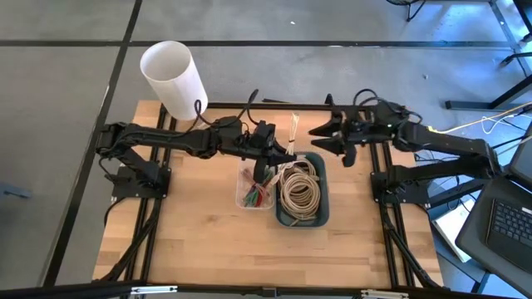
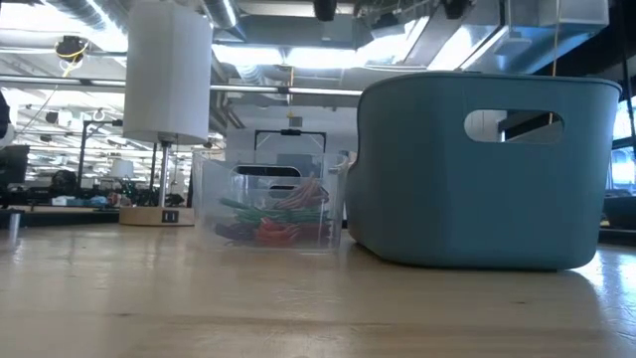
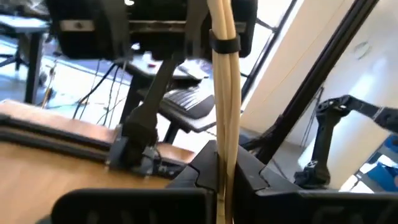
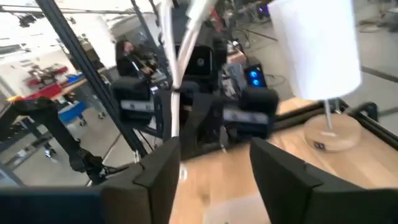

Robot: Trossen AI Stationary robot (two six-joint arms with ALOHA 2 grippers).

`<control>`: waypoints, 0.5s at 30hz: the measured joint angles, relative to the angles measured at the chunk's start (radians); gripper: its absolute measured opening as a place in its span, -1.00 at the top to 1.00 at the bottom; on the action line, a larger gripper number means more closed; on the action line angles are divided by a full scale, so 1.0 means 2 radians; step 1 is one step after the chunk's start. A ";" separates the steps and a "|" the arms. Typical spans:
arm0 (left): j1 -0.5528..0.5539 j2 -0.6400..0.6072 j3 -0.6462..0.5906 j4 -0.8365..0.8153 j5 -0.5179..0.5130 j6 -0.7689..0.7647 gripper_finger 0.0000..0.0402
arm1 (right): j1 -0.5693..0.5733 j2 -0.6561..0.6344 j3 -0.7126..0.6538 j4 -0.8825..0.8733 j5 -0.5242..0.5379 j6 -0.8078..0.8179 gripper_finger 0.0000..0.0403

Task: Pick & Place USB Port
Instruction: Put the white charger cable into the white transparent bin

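Left gripper (image 1: 278, 154) pinches a cream cable (image 3: 222, 93) above the teal bin (image 1: 322, 195); right gripper (image 1: 328, 133) wide

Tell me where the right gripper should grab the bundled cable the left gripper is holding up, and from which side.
Judging by its pose, take the cream cable bundle on its straight run just above the dark tie band. The left gripper is shut on its lower end, holding it upright. The open right gripper faces it, so coming in level from the right looks best.
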 joint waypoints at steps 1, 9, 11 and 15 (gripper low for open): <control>0.000 -0.005 0.000 -0.015 -0.003 0.000 0.96 | -0.003 -0.011 0.000 -0.016 0.001 0.000 0.00; -0.015 -0.059 0.000 -0.318 -0.094 -0.076 0.97 | -0.008 -0.081 0.000 -0.170 0.090 0.030 -0.04; -0.020 -0.062 0.000 -0.388 -0.118 -0.122 0.97 | -0.008 -0.090 0.000 -0.191 0.098 0.038 -0.02; -0.025 -0.062 -0.018 -0.439 -0.138 -0.226 0.97 | -0.008 -0.094 0.000 -0.204 0.109 0.041 0.01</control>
